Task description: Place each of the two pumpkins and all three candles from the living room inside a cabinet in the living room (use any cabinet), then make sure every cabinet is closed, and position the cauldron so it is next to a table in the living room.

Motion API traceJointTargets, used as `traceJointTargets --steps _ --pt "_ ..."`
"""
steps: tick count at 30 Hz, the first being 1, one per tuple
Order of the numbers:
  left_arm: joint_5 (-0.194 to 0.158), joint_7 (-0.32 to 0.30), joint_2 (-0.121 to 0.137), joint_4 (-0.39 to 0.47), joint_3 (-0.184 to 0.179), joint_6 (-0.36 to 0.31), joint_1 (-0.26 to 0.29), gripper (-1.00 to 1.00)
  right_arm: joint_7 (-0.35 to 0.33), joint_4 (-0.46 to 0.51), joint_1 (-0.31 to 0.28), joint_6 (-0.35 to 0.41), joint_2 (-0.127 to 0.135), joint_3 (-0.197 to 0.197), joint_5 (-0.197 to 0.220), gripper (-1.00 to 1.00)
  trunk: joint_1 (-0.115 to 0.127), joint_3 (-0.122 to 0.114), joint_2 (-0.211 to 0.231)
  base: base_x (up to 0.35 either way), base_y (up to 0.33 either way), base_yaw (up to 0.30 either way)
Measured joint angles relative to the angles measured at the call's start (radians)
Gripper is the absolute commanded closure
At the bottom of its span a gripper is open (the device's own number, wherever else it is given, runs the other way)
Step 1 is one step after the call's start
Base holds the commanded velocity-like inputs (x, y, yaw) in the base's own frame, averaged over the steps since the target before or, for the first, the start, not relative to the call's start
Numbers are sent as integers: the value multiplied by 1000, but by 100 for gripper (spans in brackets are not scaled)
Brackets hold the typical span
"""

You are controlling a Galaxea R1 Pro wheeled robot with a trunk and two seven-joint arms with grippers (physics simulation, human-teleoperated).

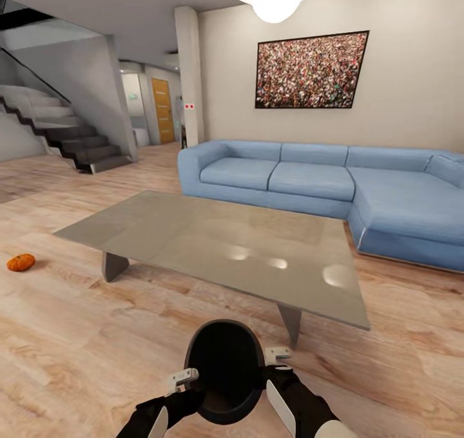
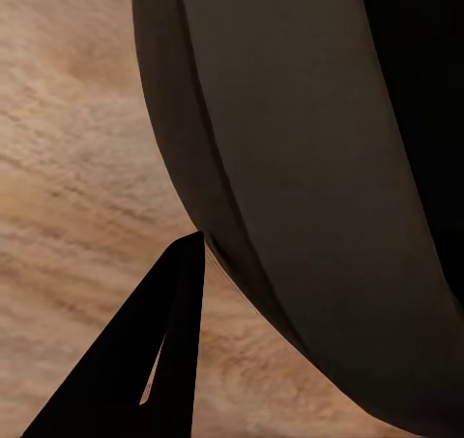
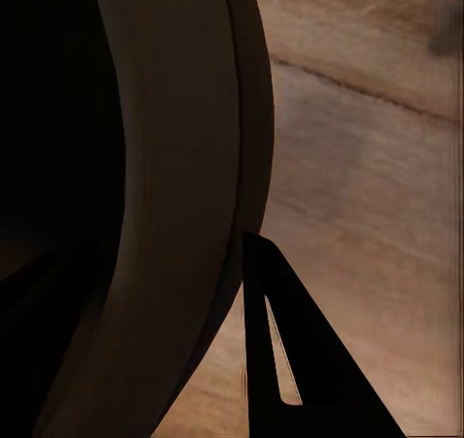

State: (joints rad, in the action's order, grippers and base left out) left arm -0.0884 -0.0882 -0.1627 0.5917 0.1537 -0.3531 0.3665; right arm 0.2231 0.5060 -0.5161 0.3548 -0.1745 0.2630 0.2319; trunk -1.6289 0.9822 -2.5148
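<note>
The black cauldron (image 1: pixel 225 367) hangs low in front of me over the plank floor, its mouth open toward the head camera. My left gripper (image 1: pixel 187 381) is shut on its left rim and my right gripper (image 1: pixel 278 355) on its right rim. In the left wrist view the cauldron wall (image 2: pixel 309 167) curves past one dark finger (image 2: pixel 164 361). The right wrist view has the wall (image 3: pixel 164 216) beside a finger (image 3: pixel 290 361). The low grey table (image 1: pixel 193 232) stands just beyond the cauldron. One orange pumpkin (image 1: pixel 20 262) lies on the floor at far left. The candles and the cabinet are out of view.
A blue corner sofa (image 1: pixel 322 180) runs behind the table and along the right. Dark stairs (image 1: pixel 71 135) rise at the far left, with a hallway and a wooden door (image 1: pixel 161 109) beyond. Open wood floor lies between me and the table.
</note>
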Motion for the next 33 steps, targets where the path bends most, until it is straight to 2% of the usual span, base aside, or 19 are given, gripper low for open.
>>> traceJointTargets --steps 18,23,33 --pt "0 0 0 0 0 0 0 100 0 0 0 0 0 0 0 100 0 -20 0 0 0 -196" --pt "1 0 0 0 0 0 0 100 0 0 0 2 0 0 0 100 -2 -6 -1 0 0 -150" --pt "1 0 0 0 1 0 0 100 0 0 0 2 0 0 0 100 -7 32 -3 0 0 -13"
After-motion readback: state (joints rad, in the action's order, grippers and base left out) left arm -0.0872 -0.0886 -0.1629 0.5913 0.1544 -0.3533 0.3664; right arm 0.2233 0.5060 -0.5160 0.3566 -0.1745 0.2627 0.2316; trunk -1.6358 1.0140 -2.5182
